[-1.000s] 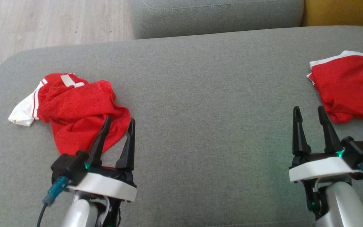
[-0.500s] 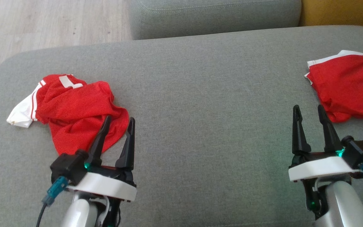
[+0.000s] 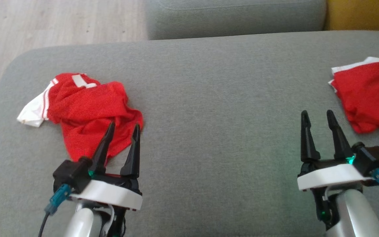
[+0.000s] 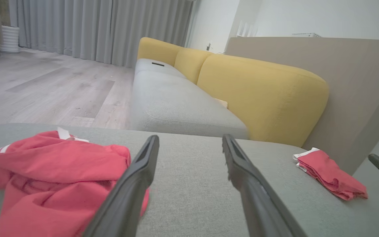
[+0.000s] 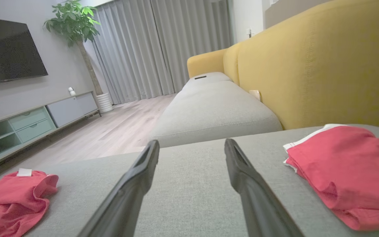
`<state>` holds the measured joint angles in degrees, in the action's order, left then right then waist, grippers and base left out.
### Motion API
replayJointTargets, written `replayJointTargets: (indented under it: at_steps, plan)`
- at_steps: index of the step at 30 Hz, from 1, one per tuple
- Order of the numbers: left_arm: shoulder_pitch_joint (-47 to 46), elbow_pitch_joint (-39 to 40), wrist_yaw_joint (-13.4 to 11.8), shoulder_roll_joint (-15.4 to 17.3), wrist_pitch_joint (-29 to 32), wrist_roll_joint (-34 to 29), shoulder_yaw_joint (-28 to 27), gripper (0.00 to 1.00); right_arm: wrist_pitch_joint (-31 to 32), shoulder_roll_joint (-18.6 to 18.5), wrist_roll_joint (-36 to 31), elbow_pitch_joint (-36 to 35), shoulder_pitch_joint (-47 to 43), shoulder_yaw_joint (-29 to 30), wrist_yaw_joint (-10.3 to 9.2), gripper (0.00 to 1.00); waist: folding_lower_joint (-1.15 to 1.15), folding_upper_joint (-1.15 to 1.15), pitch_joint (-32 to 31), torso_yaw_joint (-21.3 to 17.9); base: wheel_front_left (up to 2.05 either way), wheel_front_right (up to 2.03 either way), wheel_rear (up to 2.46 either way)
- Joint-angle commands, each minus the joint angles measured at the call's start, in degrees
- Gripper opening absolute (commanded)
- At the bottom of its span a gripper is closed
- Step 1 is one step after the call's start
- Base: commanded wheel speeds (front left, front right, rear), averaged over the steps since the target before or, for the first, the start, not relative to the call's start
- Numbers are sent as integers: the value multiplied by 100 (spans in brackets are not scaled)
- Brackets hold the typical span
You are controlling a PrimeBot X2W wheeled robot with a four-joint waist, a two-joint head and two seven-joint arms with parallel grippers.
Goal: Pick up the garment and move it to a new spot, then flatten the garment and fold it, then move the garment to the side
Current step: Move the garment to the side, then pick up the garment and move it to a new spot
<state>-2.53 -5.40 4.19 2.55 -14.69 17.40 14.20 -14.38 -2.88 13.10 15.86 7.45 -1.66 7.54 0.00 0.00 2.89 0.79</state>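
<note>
Two spread, empty tools: left tool (image 3: pixel 124 125), right tool (image 3: pixel 317 113). Pickup looks not yet begun; next, the left tool must advance and pinch the garment (image 3: pixel 84 105)

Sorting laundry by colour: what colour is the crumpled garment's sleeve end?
The sleeve end is white with red stripes; crumpled garment otherwise red. Best in head view.

No words, brands, numbers or signs can be read in any of the views. The white tag (image 3: pixel 78 80) on the crumpled red garment (image 3: pixel 87 112) is too small to tell whether it bears print. The television screen (image 5: pixel 8 49) is dark.
</note>
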Motion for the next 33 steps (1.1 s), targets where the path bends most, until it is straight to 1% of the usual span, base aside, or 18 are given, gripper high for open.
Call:
replayJointTargets:
  at_steps: [1,14,21,27,31,33]
  plan:
    - [-237,171,-41,32,-31,11,-192,100,-62,0,1,-149,75,-207,-5,100,0,0,18,124,0,0,0]
    - [-244,92,-108,32,-31,-79,-474,100,-56,0,148,47,21,-783,-5,100,0,0,38,1123,0,0,0]
    - [-200,35,-85,32,-31,-147,-694,100,-56,0,292,155,23,-1090,-5,100,0,0,22,1532,0,0,0]
    - [-204,-2,-37,32,-31,-201,-851,100,-57,0,345,227,55,-1213,-5,100,0,0,35,1687,0,0,0]
    - [-257,-15,-8,32,-31,-235,-986,100,-58,1,330,216,93,-1240,-5,100,0,0,122,1686,0,0,0]
    - [-326,-83,26,32,-31,-379,-1042,100,-49,1,301,196,135,-1248,-5,100,0,0,214,1650,0,0,0]
